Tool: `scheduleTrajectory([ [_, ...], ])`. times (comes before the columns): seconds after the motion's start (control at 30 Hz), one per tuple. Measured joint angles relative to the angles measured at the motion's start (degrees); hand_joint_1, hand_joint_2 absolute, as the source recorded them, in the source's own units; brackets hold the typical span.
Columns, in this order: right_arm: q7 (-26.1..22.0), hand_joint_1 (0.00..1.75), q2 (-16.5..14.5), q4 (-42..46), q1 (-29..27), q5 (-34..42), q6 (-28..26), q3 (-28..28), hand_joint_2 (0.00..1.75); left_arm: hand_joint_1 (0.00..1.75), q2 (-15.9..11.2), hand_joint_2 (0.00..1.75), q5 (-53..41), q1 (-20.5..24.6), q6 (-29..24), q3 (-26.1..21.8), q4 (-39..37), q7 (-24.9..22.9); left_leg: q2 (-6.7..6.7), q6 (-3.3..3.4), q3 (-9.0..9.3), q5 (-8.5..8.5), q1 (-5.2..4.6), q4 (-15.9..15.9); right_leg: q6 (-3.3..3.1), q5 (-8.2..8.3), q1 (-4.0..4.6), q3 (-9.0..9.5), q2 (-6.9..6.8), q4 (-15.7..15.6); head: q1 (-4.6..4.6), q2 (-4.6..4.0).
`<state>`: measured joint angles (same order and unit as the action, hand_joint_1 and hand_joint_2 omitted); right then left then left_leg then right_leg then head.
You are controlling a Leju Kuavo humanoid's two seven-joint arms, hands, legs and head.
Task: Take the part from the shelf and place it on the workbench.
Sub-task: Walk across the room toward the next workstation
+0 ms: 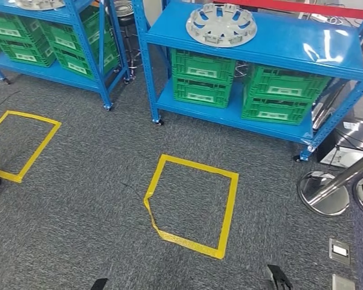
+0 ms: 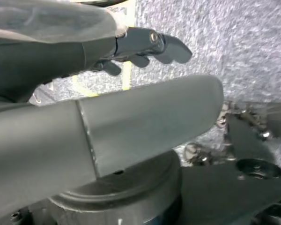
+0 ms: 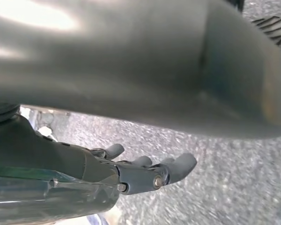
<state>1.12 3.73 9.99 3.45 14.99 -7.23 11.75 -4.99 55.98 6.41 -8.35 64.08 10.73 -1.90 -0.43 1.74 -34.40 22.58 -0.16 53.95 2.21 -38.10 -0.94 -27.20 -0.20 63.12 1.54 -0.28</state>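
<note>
One silver-grey round plastic wheel cover [image 1: 221, 25] is lying flat on the top board of the nearer blue metal shelf [image 1: 280, 45], towards its left end, and we are judging it as light, fairly stiff but thin, with spokes and slots that could crack or flex if squeezed hard. We are thinking the rim is the place to take hold, one hand on each side, since the domed face looks smooth and slippery. Below it, green slotted plastic crates [image 1: 202, 77] are sitting on the lower board, and more green crates [image 1: 284, 95] beside them. We are standing well apart from the shelf, with grey carpet and a yellow tape square [image 1: 193, 205] between us and it. A second blue shelf [image 1: 56, 36] is standing to the left, and shiny chrome stanchion bases [image 1: 323, 192] are lying near the right, which we are treating as a hazard for our feet. Our left hand [image 2: 139, 49] is hanging empty above the carpet, fingers loosely extended, and our right hand [image 3: 146, 171] is doing likewise, holding nothing.
</note>
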Motion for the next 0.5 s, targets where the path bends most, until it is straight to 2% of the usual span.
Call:
scheduleTrajectory([
  [0.03,0.0,0.00,0.0,0.0,0.0,0.0,0.0,0.0,0.00,0.00,0.0,0.00,0.0,0.0,0.0,0.0,0.0,0.0,-0.04,0.15,0.32,0.23,-0.04,0.0,0.10,-1.36,0.01,-2.60,0.05,4.3,-0.10,0.00],
  [0.07,0.0,0.00,0.0,0.0,-0.1,0.0,0.0,0.1,0.00,0.00,0.0,0.00,0.0,0.1,0.0,0.0,0.0,0.0,-0.09,0.22,0.63,0.48,-0.06,0.0,0.18,-1.74,-0.01,-4.81,0.06,7.3,-0.22,0.00],
  [0.1,0.0,0.00,0.0,0.0,-0.2,0.1,0.0,0.1,0.00,0.00,0.0,0.00,0.0,0.1,0.0,0.0,0.0,0.0,-0.14,0.23,0.99,0.76,-0.07,0.0,0.24,-0.90,-0.04,-6.15,0.06,8.3,-0.36,0.00],
  [0.13,0.0,0.00,0.0,0.0,-0.2,0.2,0.0,0.2,0.00,0.00,0.1,0.00,0.0,0.1,0.0,0.0,0.0,0.0,-0.15,0.17,1.43,1.05,-0.06,0.0,0.25,1.20,-0.07,-6.39,0.01,6.8,-0.49,0.00],
  [0.2,-0.1,0.00,0.0,0.0,-0.2,0.5,0.0,0.3,0.00,0.00,0.2,0.00,0.0,0.0,0.0,0.0,0.0,0.0,-0.09,-0.10,2.36,1.65,-0.09,0.0,0.11,7.01,-0.07,-4.56,-0.71,-0.6,-0.69,0.00],
  [0.23,-0.1,0.00,0.0,0.0,-0.1,0.6,0.0,0.4,0.00,0.00,0.2,0.00,0.0,0.0,-0.1,0.0,0.0,-0.1,-0.05,-0.34,2.61,1.94,-0.21,0.2,-0.08,9.04,0.04,-3.49,-1.16,-4.2,-0.75,0.00],
  [0.27,-0.2,0.00,0.0,0.0,-0.1,0.7,0.0,0.4,0.00,0.00,0.3,0.00,0.0,0.0,-0.1,0.0,0.0,0.0,0.03,-0.57,2.70,2.14,-0.32,0.3,-0.33,10.13,0.16,-2.88,-1.46,-6.5,-0.72,0.00],
  [0.37,-0.5,0.00,0.1,0.0,0.0,0.8,0.0,0.6,0.00,0.00,0.2,0.00,0.0,0.0,-0.2,0.0,0.0,0.0,0.55,-1.29,2.69,2.50,-0.39,0.4,-1.26,10.35,0.32,-2.46,-1.03,-7.8,-0.50,0.00],
  [0.4,-0.6,0.00,0.1,0.0,0.0,0.8,0.0,0.6,0.00,0.00,0.2,0.00,0.0,0.0,-0.2,0.0,0.0,0.0,0.66,-1.26,2.80,2.42,-0.37,0.4,-1.40,10.38,0.38,-2.23,-0.81,-7.9,-0.40,0.00],
  [0.5,-0.9,0.00,0.1,0.0,-0.1,0.8,0.0,0.7,0.00,0.00,0.2,0.00,-0.1,0.1,-0.2,0.0,0.0,0.0,0.67,-0.21,3.16,2.37,-0.41,0.1,-1.50,10.36,0.57,-1.77,-0.41,-8.1,0.14,0.00],
])
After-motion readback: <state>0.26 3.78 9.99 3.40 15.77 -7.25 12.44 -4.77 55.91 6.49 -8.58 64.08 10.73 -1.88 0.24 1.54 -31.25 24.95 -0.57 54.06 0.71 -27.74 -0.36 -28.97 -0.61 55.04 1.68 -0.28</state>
